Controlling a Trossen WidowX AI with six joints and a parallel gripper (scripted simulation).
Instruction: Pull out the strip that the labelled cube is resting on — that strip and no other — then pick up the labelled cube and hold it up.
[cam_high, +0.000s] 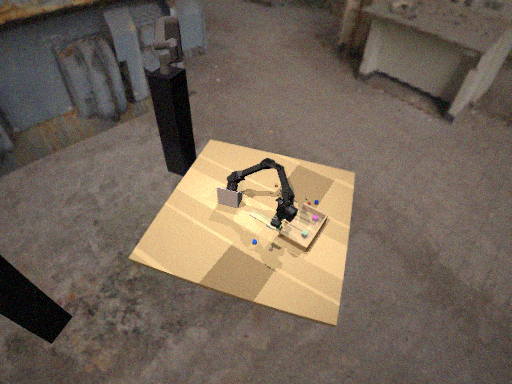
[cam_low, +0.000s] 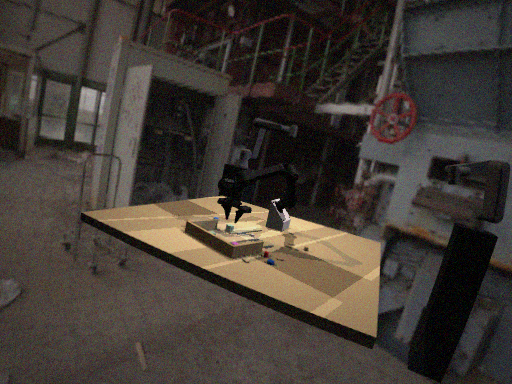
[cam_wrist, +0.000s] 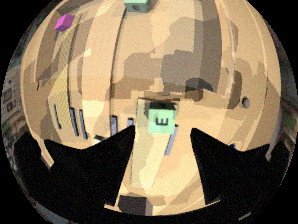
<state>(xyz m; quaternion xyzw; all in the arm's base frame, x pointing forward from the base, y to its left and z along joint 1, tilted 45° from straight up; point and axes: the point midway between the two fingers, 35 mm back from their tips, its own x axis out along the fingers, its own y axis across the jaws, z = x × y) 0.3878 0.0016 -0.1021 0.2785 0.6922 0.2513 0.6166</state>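
The green cube marked E (cam_wrist: 162, 121) (cam_low: 229, 227) (cam_high: 279, 228) is at the far end of a pale yellow-green strip (cam_wrist: 143, 167); whether it still rests on the strip is unclear. The strip points back toward the arm, its near part between the fingers in the wrist view. My gripper (cam_wrist: 164, 131) (cam_low: 232, 220) is partly open and empty, above the cube, one finger to each side of it in the wrist view. A second green cube (cam_wrist: 137, 5) (cam_high: 305, 233) with a dark mark and a magenta cube (cam_wrist: 64, 22) (cam_high: 315, 218) (cam_low: 235, 243) lie farther off.
A low wooden tray (cam_low: 210, 241) holds the second green cube and the magenta cube. A hatched yellowish strip (cam_wrist: 64, 75) runs toward the magenta cube. Thin blue-grey bars (cam_wrist: 171, 141) stand beside the strips. Small blue (cam_low: 271, 261) and red (cam_low: 266, 254) objects lie outside the tray.
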